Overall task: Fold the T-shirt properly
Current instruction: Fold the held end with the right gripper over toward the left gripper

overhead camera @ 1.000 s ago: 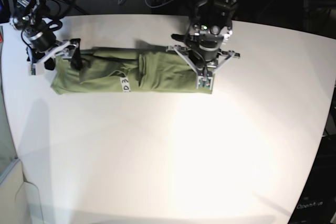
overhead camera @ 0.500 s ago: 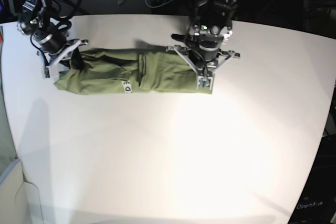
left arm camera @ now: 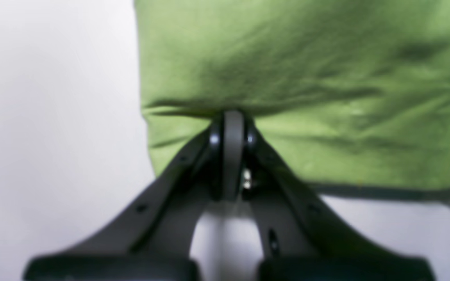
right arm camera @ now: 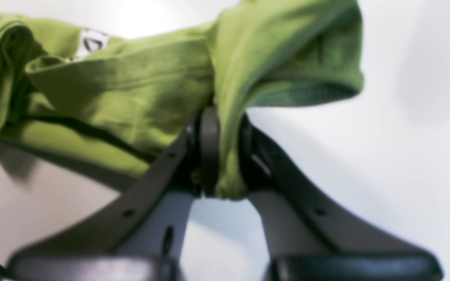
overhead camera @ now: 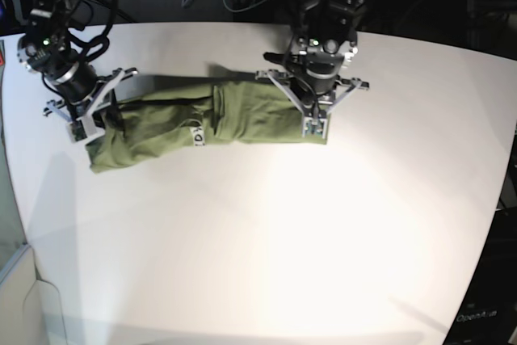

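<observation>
Worktop: white, its wide near half bare and open; rounded edge curves off to the base view's right
T-shirt: olive, folded into a long band across the far part of the worktop, both ends under the arms
Label: small white tag on the band's near edge, dark marks too blurred to read
Right tool: clamped on a lifted fold of cloth; its wrist view alone shows the fabric pinched between the fingers
Left tool: fingers pressed together at a crease near the shirt's corner; whether cloth is gripped cannot be told
Far edge: dark clutter and cables beyond the worktop
</observation>
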You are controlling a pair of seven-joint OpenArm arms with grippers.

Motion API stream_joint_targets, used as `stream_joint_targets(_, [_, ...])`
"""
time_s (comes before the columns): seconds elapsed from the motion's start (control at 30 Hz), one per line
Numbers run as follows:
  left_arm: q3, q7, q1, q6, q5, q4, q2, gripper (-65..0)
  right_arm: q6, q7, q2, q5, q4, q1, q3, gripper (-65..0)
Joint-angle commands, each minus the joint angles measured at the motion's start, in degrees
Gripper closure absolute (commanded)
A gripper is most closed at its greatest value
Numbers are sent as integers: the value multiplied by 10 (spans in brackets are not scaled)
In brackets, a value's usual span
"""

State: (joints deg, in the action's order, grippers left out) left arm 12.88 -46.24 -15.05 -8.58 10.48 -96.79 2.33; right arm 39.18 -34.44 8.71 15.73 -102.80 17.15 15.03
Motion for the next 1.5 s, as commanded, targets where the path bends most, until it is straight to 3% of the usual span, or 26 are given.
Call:
stream_joint_targets(0.0, [1,-15,0,-2,-1,-3,2,-5,8,13,2,1,-16,5,-6,-3])
stream_joint_targets(0.37, [1,-15,0,-2,-2,-3,2,-5,8,14,3,-50,-75,43,-101,-3])
stream_joint_targets(0.57, [1,-16,0,-2,-2,-6,2,-5,8,14,2,-111,-83,43,-155,-3])
stream_joint_targets(0.97, [3,-16,0,-2,-2,-3,2,-5,7,13,-22,-113,-80,13,-218,-4])
stream_joint_targets(1.2, [3,-16,1,-2,-3,-3,3,-5,-47,-24,-22,-112,-79,-20,-298,-1])
stream_joint_targets(1.47, [3,-16,5,-2,-3,-3,6,-5,-62,-24,-30,-112,-78,-30,-369,-1])
